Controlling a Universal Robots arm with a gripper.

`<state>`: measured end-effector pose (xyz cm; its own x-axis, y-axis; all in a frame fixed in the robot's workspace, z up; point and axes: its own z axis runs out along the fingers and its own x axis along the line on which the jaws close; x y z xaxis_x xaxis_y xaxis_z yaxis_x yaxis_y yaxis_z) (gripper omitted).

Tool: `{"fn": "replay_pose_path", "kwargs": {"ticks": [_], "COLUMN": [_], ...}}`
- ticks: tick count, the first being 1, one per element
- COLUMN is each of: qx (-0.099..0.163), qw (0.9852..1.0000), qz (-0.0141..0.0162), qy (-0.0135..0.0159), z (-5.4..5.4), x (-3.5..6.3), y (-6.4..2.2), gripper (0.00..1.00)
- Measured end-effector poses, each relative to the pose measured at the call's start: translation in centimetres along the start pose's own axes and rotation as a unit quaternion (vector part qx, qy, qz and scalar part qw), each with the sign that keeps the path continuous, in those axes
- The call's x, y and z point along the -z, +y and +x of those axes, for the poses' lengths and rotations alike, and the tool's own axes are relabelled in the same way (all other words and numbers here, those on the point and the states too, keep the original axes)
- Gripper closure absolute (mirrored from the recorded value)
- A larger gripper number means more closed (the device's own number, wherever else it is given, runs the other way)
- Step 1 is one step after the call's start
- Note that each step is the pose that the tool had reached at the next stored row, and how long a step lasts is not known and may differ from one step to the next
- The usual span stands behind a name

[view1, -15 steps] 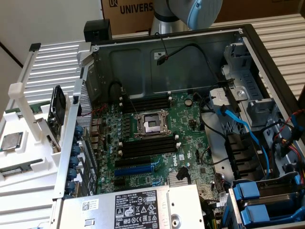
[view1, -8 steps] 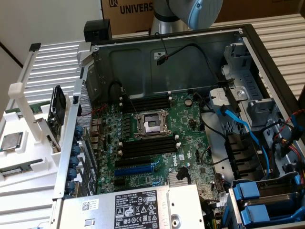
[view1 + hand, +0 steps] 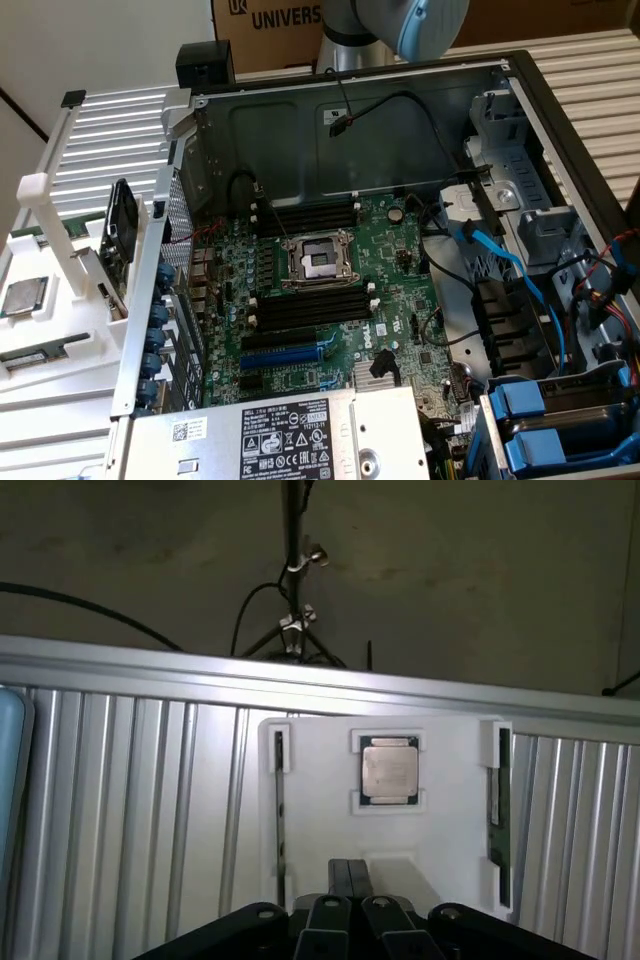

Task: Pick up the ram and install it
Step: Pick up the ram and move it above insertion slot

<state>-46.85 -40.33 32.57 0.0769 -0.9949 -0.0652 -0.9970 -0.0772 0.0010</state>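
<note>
While the fingers (image 3: 341, 878) sit pressed together, empty, ram (image 3: 496, 815) apart in white holder (image 3: 440, 750), near processor (image 3: 389, 770).

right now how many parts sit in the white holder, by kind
ram sticks: 2
processor chip: 1
total: 3

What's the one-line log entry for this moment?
gripper: shut, empty, facing white holder | ram: in holder, untouched | processor chip: in holder
</note>
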Motion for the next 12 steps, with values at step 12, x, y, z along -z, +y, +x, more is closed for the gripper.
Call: {"fn": "replay_pose_path", "kwargs": {"ticks": [12], "qx": [0.0], "qw": [1.0], "qz": [0.0006], "qy": [0.0], "z": [0.9], "x": [-2.13], "y": [-1.16], "gripper": [0.89]}}
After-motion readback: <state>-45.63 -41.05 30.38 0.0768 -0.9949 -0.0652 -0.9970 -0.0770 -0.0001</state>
